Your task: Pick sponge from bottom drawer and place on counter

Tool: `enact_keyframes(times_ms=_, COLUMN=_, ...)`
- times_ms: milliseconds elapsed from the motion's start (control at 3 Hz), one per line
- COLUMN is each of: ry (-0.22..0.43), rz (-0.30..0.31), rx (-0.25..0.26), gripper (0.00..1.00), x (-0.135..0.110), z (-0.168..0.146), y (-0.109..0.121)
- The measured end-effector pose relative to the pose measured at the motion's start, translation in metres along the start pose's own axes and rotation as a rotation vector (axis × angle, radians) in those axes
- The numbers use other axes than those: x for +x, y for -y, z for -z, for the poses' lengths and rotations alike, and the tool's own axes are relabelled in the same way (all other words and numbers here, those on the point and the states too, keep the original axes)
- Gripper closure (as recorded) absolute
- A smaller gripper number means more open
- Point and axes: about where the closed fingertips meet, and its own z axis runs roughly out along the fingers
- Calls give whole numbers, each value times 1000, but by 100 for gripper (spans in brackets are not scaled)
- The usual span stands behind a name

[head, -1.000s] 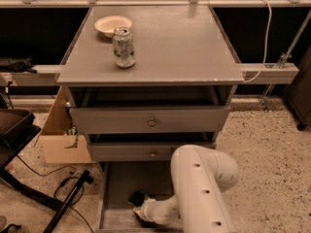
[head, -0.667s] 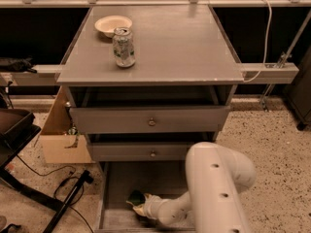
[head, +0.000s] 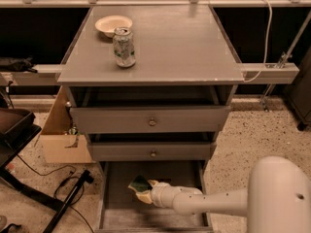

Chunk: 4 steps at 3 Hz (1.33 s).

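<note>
The sponge (head: 139, 183), dark green on top with a pale yellow body, is tilted in the open bottom drawer (head: 116, 200), toward its back. My gripper (head: 147, 190) reaches in from the right on a white arm, and its pale fingers close around the sponge's right side. The sponge looks raised a little off the drawer floor. The grey counter (head: 170, 42) is the cabinet's top, well above the gripper.
A drink can (head: 124, 47) and a pale bowl (head: 113, 24) stand on the counter's back left. The two upper drawers (head: 151, 122) with round knobs stick out slightly above the gripper. A cardboard box (head: 60, 142), a black stand (head: 19, 130) and cables are on the floor at left.
The gripper has moved from the drawer's front toward its back and risen, taking the sponge with it. The big white arm body has swung to the right.
</note>
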Motion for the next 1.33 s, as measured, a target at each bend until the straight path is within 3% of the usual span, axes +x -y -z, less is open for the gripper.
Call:
enact_keyframes(times_ms=333, ry=25, rz=81, rx=-62, gripper=100, x=-47, z=33, y=-21)
enact_keyframes(times_ms=667, ry=36, rz=264, rx=-102, gripper=100, x=-91, z=72, y=-46)
enact_keyframes(times_ms=1000, ry=108, rz=265, rx=-58, gripper=100, x=-145, z=112, y=-10)
enact_keyframes(times_ms=1333, ry=136, rz=300, rx=-32, gripper=100, x=-192, z=164, y=71)
